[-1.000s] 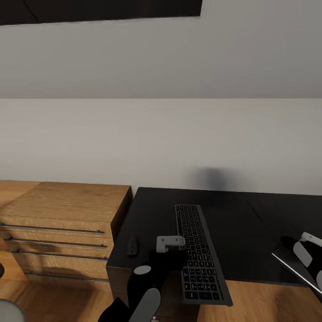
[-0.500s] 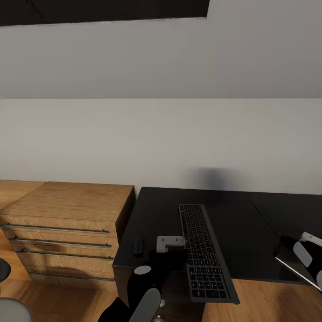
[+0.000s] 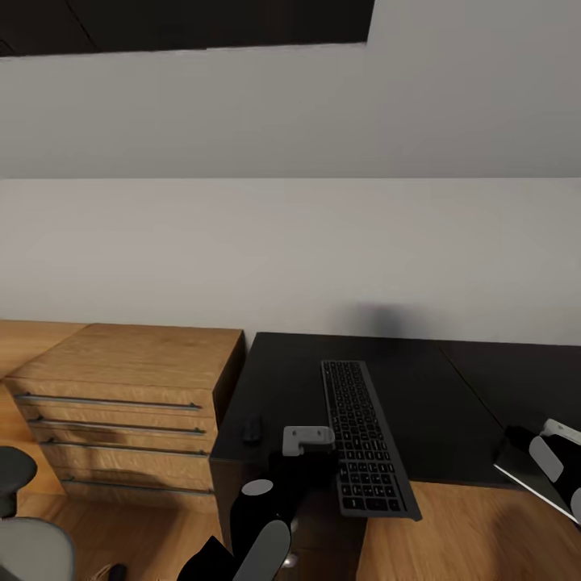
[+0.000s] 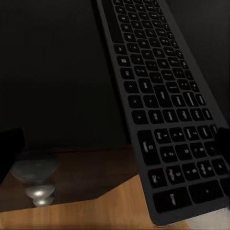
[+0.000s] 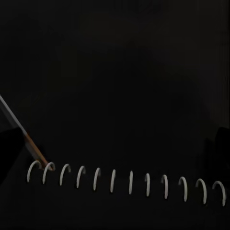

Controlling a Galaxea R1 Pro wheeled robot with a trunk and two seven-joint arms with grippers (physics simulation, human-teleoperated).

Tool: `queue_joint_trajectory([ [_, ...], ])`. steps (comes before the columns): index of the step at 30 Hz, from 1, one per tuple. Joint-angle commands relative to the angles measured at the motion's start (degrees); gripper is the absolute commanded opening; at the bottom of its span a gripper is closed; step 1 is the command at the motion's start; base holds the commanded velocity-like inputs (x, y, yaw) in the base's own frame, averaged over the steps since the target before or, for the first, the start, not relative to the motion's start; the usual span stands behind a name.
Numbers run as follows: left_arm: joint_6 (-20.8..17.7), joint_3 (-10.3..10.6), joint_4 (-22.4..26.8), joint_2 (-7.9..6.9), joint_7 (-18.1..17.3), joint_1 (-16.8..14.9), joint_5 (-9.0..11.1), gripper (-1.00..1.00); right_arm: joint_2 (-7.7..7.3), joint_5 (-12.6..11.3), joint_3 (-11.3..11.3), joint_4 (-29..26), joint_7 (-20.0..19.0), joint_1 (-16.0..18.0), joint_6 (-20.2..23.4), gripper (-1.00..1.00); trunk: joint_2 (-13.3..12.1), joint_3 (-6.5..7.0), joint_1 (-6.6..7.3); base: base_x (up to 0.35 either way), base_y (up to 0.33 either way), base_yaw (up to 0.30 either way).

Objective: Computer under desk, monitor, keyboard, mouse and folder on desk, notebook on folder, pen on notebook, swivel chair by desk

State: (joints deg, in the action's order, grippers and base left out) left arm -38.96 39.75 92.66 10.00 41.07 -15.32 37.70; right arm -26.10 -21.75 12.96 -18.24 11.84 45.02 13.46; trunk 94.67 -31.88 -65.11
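Keyboard (image 3: pixel 361 436) laid lengthwise on the black table (image 3: pixel 420 387), near end overhanging the front edge; probably only provisionally set, the monitor not being in sight. Mouse (image 3: pixel 252 427) seen left of the keyboard, close to the table's left edge. Left hand (image 3: pixel 311 440) held just beside the keyboard's near left side; whether its fingers are apart or together cannot be told. Right hand (image 3: pixel 557 460), right of the keyboard, apparently clamped on a spiral-bound notebook (image 5: pixel 129 184), carried for later stacking. Compared with a second ago, the whole view has shifted; swivel chair (image 3: pixel 20 516) now further in at lower left, beside the wooden chest (image 3: pixel 121 379)
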Motion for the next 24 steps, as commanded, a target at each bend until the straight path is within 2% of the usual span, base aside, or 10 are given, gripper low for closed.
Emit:
queue_joint_trajectory([
  [1, -0.1, 0.1, 0.1, 0.0, 0.6, -0.1, 0.6, 1.0, 0.0, -0.6, 0.0, -0.1, 0.3, 0.0, 0.2, 1.0, 0.0, -0.06, 0.01, -0.118, 0.0, 0.0],
  [8, -0.1, 0.0, 0.1, 0.0, 0.6, -0.1, 0.6, 1.0, 0.0, -0.6, 0.0, -0.1, 0.3, 0.0, 0.2, 1.0, 0.0, -0.06, 0.01, -0.18, 0.005, 0.0],
  [19, -0.1, 0.0, 0.1, 0.0, 0.5, -0.1, 0.6, 1.0, -0.02, -0.6, 0.0, -0.1, 0.3, 0.0, 0.2, 1.0, 0.0, -0.06, 0.01, -0.024, 0.001, 0.0],
  [24, -0.1, 0.0, 0.1, 0.0, 0.5, 0.0, 0.6, 1.0, -0.01, -0.6, 0.0, -0.1, 0.3, 0.0, 0.2, 1.0, -2.0, 0.83, 1.11, -0.001, 0.0, 0.0],
])
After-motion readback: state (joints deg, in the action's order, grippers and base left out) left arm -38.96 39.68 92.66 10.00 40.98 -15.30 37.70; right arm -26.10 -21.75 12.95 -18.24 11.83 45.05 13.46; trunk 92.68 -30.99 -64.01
